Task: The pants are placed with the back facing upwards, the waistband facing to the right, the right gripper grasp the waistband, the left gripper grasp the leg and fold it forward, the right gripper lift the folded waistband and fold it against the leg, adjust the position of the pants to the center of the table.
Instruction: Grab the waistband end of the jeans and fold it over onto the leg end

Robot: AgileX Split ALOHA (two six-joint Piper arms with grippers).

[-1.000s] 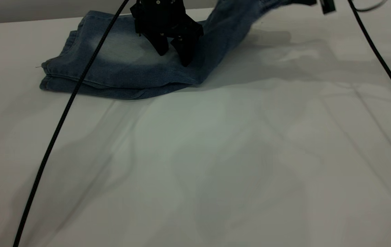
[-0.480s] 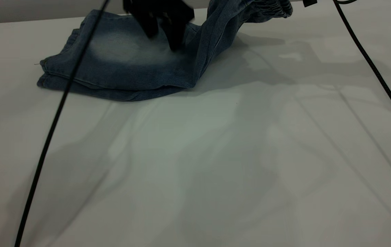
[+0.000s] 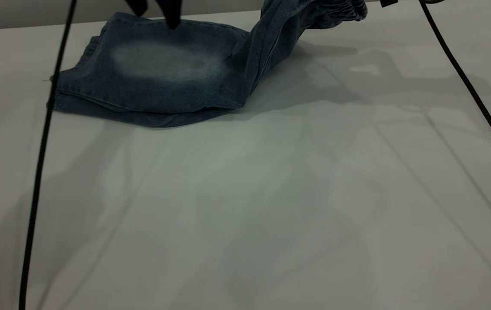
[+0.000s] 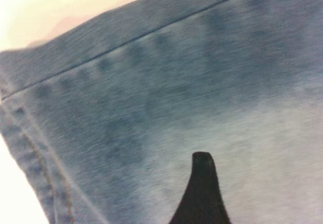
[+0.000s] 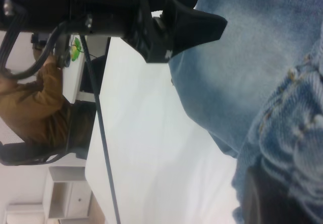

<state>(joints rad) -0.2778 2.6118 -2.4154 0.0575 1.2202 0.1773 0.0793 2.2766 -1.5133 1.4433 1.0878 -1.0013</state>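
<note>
The pants [image 3: 163, 82] lie folded lengthwise at the far left of the table [image 3: 271, 193], a plain side with a pale faded patch on top. The leg is in plain view, flat on the table. The waistband [image 3: 340, 8] is raised off the table at the far right of the pants, gathered around my right gripper [image 5: 272, 199], which is shut on it. My left gripper [image 3: 155, 8] hangs open just above the pants' far edge, touching nothing. One dark finger [image 4: 202, 188] shows over the denim [image 4: 151, 108]. The left gripper [image 5: 186, 27] also shows in the right wrist view.
Two black cables cross the scene: one [image 3: 38, 150] at the left, one [image 3: 473, 90] at the right. Bare tabletop fills the near half. A seated person's brown sleeve [image 5: 35, 108] and white shelving [image 5: 65, 199] lie beyond the table's edge.
The left gripper has risen off the pants and drifted left. The right gripper carried the raised waistband a little leftward, then held it still.
</note>
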